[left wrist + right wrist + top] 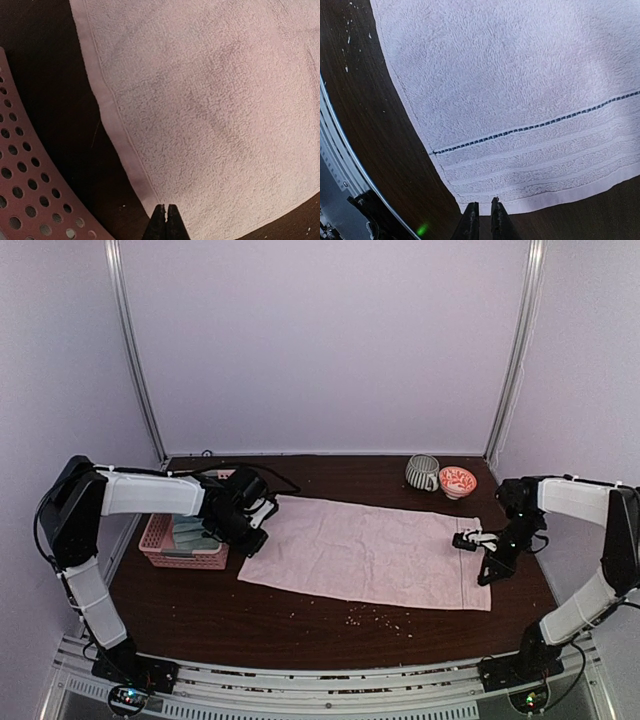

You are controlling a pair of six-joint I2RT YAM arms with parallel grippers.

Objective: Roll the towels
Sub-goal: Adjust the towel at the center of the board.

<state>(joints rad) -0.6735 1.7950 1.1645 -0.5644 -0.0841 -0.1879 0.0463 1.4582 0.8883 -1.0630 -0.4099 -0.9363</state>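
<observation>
The light pink towel (370,550) lies spread flat across the middle of the dark table. My left gripper (262,520) is shut, with its tips over the towel's left hem (166,209); the towel (210,100) looks flat beneath them. My right gripper (462,540) is over the towel's right end. Its fingers stand almost together at the striped hem (482,206), and the towel (520,75) lies flat there. I cannot pick out the mint green towel; it may be hidden among the cloths in the basket.
A pink perforated basket (160,540) holding folded pale cloths stands left of the towel and shows in the left wrist view (25,190). A striped mug (421,472) and a red-patterned bowl (458,481) stand at the back right. Crumbs (375,618) lie near the front edge.
</observation>
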